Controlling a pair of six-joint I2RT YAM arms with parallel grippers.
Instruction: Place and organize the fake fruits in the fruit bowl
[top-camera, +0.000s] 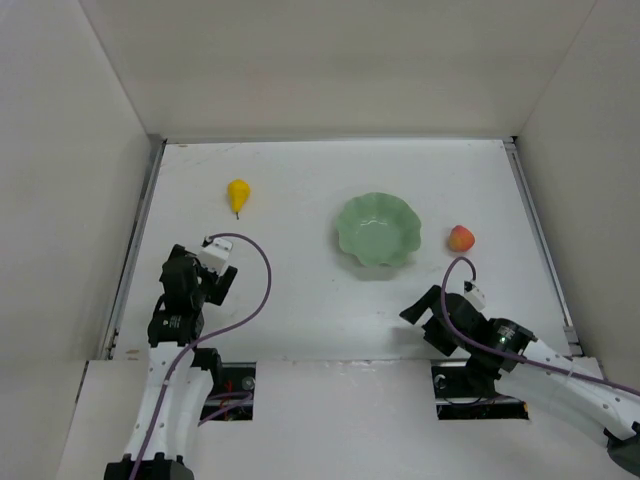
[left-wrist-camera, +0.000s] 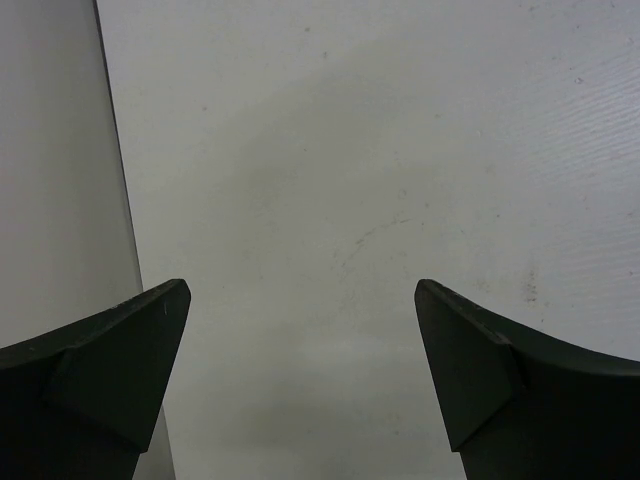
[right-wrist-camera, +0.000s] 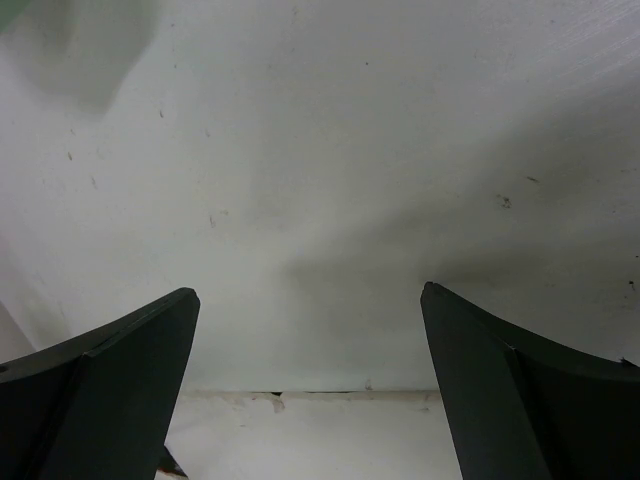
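Observation:
In the top view a yellow pear (top-camera: 238, 194) lies on the white table at the back left. A round orange-red peach (top-camera: 460, 238) lies right of the pale green scalloped fruit bowl (top-camera: 377, 229), which is empty. My left gripper (top-camera: 205, 270) is near the front left, well short of the pear, open and empty; the left wrist view (left-wrist-camera: 300, 330) shows only bare table between its fingers. My right gripper (top-camera: 425, 325) is at the front right, below the bowl and peach, open and empty; the right wrist view (right-wrist-camera: 310, 340) shows bare table. No fruit shows in either wrist view.
White walls enclose the table on the left (top-camera: 70, 200), back and right. The left wall (left-wrist-camera: 50, 150) stands close beside my left gripper. A seam at the table's front edge (right-wrist-camera: 300, 395) shows under my right gripper. A blurred green sliver (right-wrist-camera: 12, 10) is in that view's corner.

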